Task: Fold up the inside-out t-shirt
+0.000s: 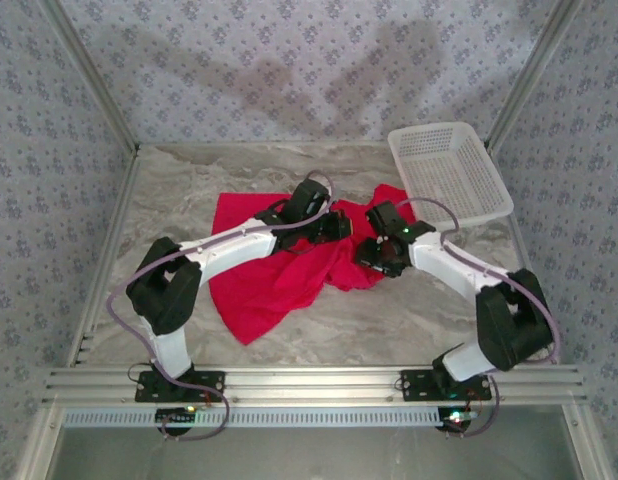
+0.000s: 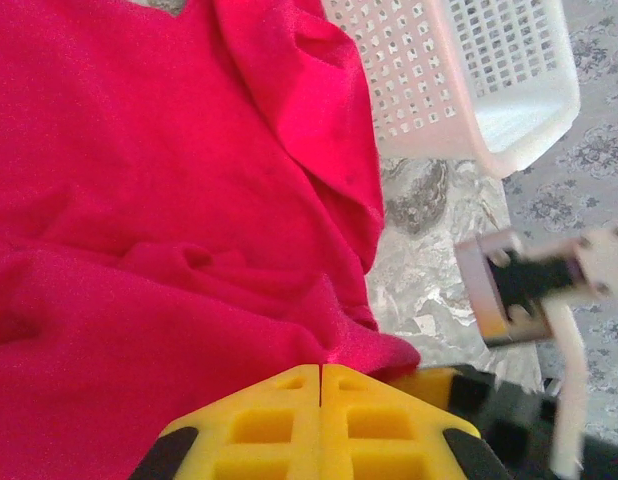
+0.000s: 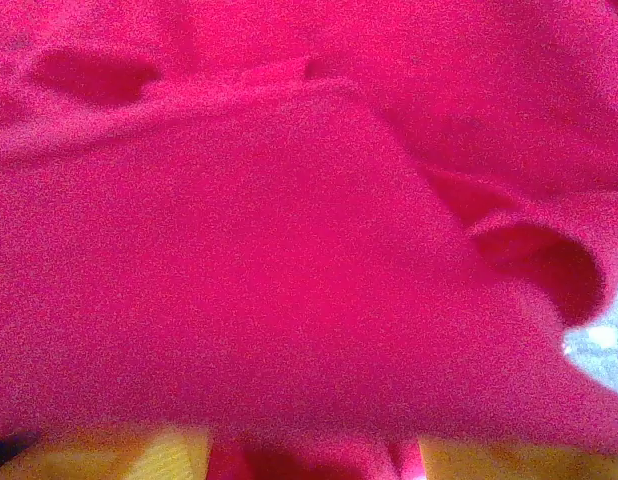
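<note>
The inside-out t-shirt [image 1: 274, 270] is a bright red cloth lying crumpled in the middle of the table. My left gripper [image 1: 341, 226] reaches over its upper right part. In the left wrist view its yellow fingers [image 2: 320, 372] are pressed together, and a ridge of red cloth [image 2: 189, 200] runs up to their tips. My right gripper [image 1: 373, 252] is low on the shirt's right edge, close to the left one. In the right wrist view its yellow fingertips [image 3: 314, 462] stand apart, with red cloth [image 3: 289, 250] lying over and between them.
A white plastic mesh basket [image 1: 451, 172] stands at the back right, close to the shirt's right edge [image 2: 469, 70]. Bare marble table [image 1: 389, 320] lies in front of the shirt and to its left. Part of the right arm's wrist [image 2: 529, 285] is close beside my left fingers.
</note>
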